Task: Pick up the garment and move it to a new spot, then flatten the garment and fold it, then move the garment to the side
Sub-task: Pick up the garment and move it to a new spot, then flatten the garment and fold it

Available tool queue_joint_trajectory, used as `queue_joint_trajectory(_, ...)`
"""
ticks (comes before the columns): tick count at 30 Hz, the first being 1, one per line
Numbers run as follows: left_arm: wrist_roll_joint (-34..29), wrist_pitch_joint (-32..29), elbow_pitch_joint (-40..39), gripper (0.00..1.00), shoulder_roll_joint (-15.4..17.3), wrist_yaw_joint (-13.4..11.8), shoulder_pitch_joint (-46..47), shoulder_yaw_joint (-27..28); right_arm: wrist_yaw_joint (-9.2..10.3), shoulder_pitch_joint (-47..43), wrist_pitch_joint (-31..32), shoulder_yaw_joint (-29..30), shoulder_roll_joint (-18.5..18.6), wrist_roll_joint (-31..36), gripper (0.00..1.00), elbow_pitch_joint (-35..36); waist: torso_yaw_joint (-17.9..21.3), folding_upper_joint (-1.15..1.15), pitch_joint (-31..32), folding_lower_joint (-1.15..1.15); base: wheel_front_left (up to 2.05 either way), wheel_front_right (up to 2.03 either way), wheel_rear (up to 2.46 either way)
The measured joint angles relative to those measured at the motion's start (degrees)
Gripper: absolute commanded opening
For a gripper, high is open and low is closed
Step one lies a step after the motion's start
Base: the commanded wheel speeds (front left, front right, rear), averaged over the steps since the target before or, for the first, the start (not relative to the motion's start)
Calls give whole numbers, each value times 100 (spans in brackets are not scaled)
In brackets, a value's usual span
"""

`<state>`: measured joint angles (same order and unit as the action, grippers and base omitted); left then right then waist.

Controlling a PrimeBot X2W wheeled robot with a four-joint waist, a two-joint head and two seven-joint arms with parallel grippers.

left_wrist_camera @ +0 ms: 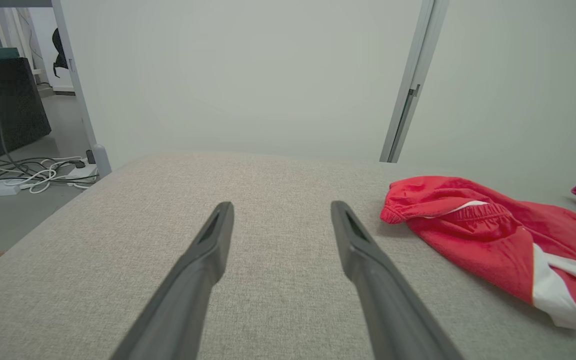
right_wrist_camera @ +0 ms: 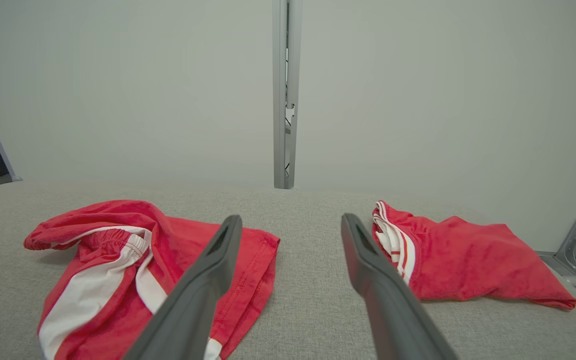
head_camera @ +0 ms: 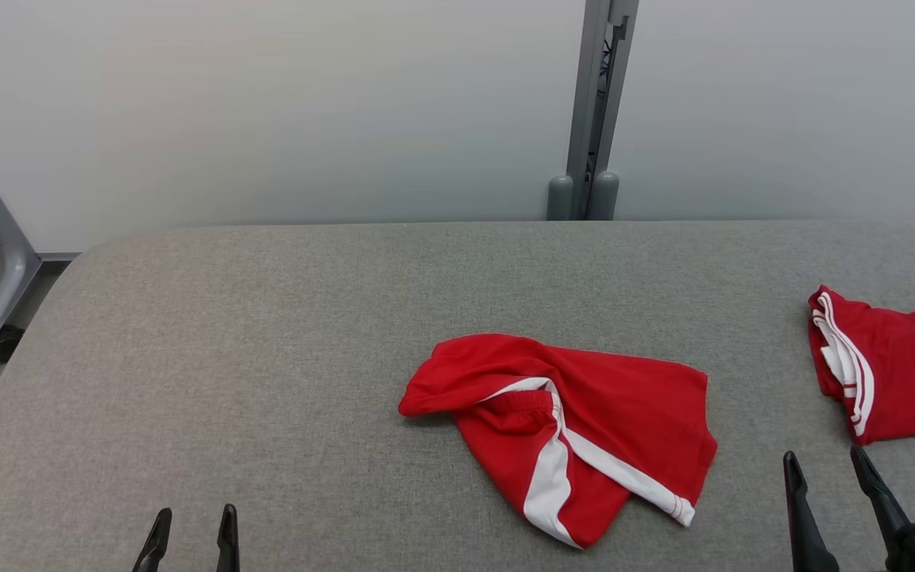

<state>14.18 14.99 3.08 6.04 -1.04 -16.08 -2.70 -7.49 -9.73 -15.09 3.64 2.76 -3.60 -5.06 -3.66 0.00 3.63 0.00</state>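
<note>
Right, eyeing the red shorts (head_camera: 569, 429), crumpled in a heap on the grey table (head_camera: 267, 357). Lies ahead of both grippers, in the stretch between them. Taken from the right gripper (head_camera: 823, 454): ahead and to its left, near, with the striped hem corner closest. Taken from the left gripper (head_camera: 195, 512): ahead and off to its right, clearly farther, with the bunched waistband end turned that way. Runs slantwise, from the waistband end farther out on the left gripper's side down to the hem closer in on the right gripper's side. Looks like the right arm's reach first, probably onto that near hem, then the left coming across for the waistband end. Spread wide on both sides, gripping nothing, touching no cloth. Worth minding a second red garment (head_camera: 886, 365) too, just ahead and to the right of the right gripper, well apart from the shorts. Seems already folded, so likely not the target.
</note>
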Motion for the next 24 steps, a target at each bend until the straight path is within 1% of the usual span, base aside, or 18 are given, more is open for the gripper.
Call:
queue_joint_trajectory(5,-141,0,36,100,-131,190,-1,241,0,0,0,-45,-1,-21,100,-19,75,0,7,0,0,0,0)
queue_joint_trajectory(12,-305,0,46,100,-231,338,-2,457,0,0,0,-52,-1,-30,100,-14,113,0,-10,0,0,0,0)
queue_joint_trajectory(21,-413,0,34,100,-293,433,0,552,0,8,0,-52,0,-42,100,0,127,0,-75,0,0,0,0)
queue_joint_trajectory(24,-445,0,4,100,-297,466,112,372,0,79,0,-103,0,-41,100,15,175,0,-144,0,0,0,0)
